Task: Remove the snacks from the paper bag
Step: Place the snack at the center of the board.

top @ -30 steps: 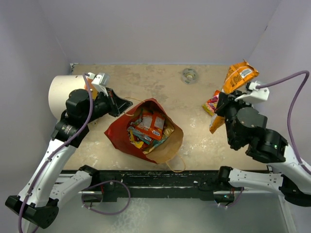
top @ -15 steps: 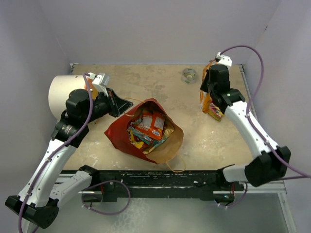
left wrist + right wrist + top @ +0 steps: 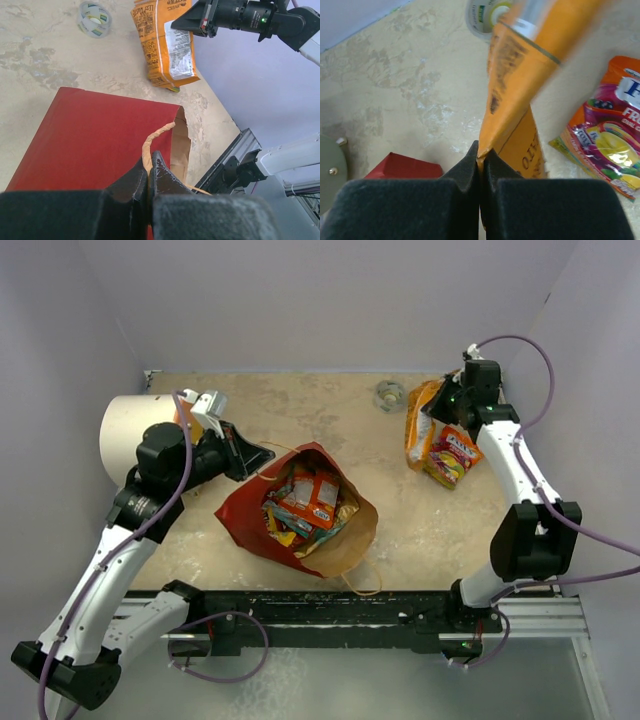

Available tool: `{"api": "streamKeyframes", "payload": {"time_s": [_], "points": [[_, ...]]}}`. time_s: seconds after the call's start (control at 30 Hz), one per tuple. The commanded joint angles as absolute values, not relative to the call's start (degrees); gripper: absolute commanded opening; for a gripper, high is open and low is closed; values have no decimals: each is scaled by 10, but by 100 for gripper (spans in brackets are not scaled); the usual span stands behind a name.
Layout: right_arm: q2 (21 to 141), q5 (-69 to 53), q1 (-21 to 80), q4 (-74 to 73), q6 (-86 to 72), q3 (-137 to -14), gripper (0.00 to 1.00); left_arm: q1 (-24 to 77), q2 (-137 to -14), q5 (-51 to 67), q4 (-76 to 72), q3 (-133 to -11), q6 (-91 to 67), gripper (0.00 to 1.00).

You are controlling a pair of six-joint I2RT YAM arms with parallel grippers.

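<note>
The red paper bag [image 3: 250, 515] lies open mid-table, brown inside, with several snack packets [image 3: 310, 498] in it. My left gripper [image 3: 258, 454] is shut on the bag's twisted paper handle [image 3: 150, 145], above its red side [image 3: 95, 135]. My right gripper [image 3: 437, 410] at the far right is shut on the edge of an orange snack packet [image 3: 418, 420], which hangs from it just above the table; the packet also shows in the right wrist view [image 3: 520, 75] and the left wrist view [image 3: 167, 42]. A red and yellow fruit snack packet [image 3: 451, 455] lies on the table beside it.
A white cylinder [image 3: 128, 430] lies at the far left behind my left arm. A roll of clear tape [image 3: 389, 395] sits near the back wall. Purple walls close in the table on three sides.
My right arm has lowered at the far right, carrying the orange packet down beside the fruit packet. The left arm and bag have not moved.
</note>
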State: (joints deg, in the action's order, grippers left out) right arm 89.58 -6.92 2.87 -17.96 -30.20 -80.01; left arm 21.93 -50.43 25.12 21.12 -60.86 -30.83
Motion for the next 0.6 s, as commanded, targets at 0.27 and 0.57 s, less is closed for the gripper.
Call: {"api": "streamKeyframes", "payload": {"time_s": [0.27, 0.57], "points": [[919, -174, -96, -186, -244, -764, 0, 221, -517, 270, 186, -621, -312, 0], [917, -214, -165, -117, -241, -690, 0, 221, -520, 275, 185, -621, -318, 0]]}}
